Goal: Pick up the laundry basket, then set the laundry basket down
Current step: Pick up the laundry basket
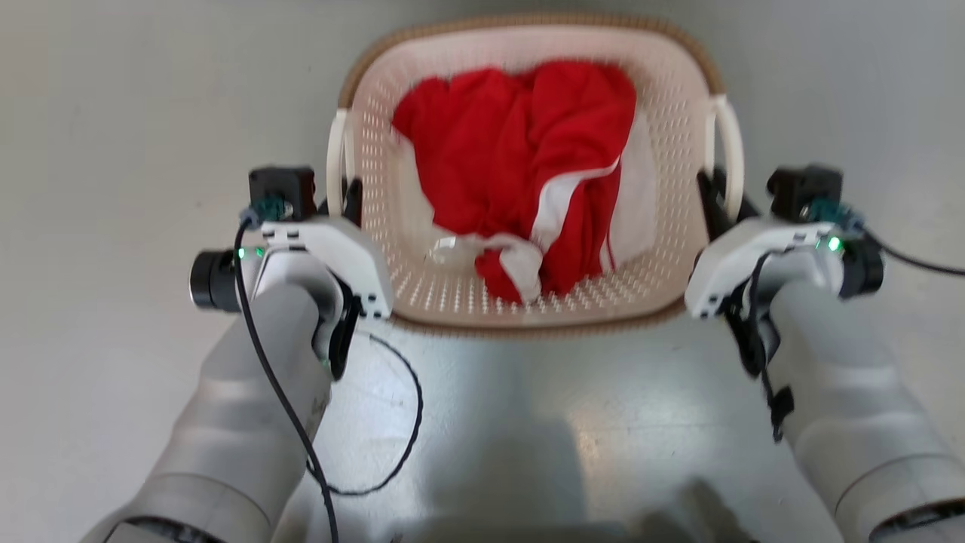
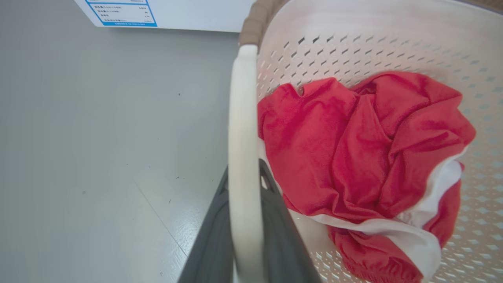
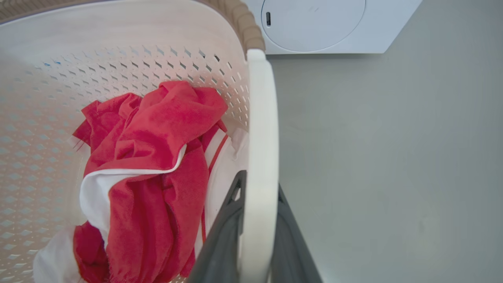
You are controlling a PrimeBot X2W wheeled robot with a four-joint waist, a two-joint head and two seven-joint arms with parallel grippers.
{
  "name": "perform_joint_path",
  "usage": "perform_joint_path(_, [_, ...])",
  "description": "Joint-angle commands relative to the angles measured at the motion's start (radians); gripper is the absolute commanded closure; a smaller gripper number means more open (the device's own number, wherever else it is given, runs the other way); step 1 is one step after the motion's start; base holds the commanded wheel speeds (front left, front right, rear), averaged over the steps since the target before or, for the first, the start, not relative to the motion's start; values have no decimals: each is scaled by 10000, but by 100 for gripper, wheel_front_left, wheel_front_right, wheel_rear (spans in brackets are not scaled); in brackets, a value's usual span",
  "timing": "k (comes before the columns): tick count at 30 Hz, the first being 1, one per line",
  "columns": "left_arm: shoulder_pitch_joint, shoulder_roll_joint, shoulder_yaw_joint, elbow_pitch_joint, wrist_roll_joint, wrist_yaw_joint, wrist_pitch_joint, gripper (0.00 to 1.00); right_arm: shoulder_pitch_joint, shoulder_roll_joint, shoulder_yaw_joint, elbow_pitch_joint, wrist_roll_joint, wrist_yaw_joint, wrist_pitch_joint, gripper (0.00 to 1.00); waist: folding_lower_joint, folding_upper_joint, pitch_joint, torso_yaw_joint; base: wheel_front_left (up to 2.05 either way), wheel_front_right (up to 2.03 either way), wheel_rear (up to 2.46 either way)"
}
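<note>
Grey floor (image 1: 113, 113) spreads below us. Our left jaws clench the left handle (image 2: 243, 137) at nine o'clock on the laundry basket (image 1: 671, 151); our right jaws clench the right handle (image 3: 261, 137) at three o'clock. Straight ahead at twelve o'clock, the basket holds red-and-white cloth (image 1: 520, 173). Whether it touches the floor, we cannot tell. Beyond it stands a white washing machine (image 3: 322, 23).

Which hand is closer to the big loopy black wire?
Left. The left hand holds the left handle, right beside the wire; the right hand holds the right handle, across the basket.
</note>
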Motion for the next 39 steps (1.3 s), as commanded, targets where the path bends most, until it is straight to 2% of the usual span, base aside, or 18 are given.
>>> perform_joint_path(1, [475,210,102,42,-19,-97,-63,100,752,165,523,50,368,50,-67,100,-1,0,-562,-237,0,0,0])
perform_joint_path(7, [1259,210,-17,564,-187,-344,-63,100,1500,165,1627,328,1336,50,263,100,-1,0,-1853,-516,0,0,0])
perform_joint_path(17, [2587,210,-669,782,-798,-626,56,100,2557,166,2517,551,2291,50,795,100,-1,0,-3673,-553,0,0,0])
perform_joint_path(30, [4294,210,-1827,651,-1738,-531,596,100,3896,166,3765,446,3231,50,1658,100,-1,0,-5966,-415,0,0,0])
perform_joint_path(39, [5270,210,-2345,696,-2272,-460,811,100,4920,166,4741,40,3963,50,2403,100,-1,0,-7284,-552,0,0,0])
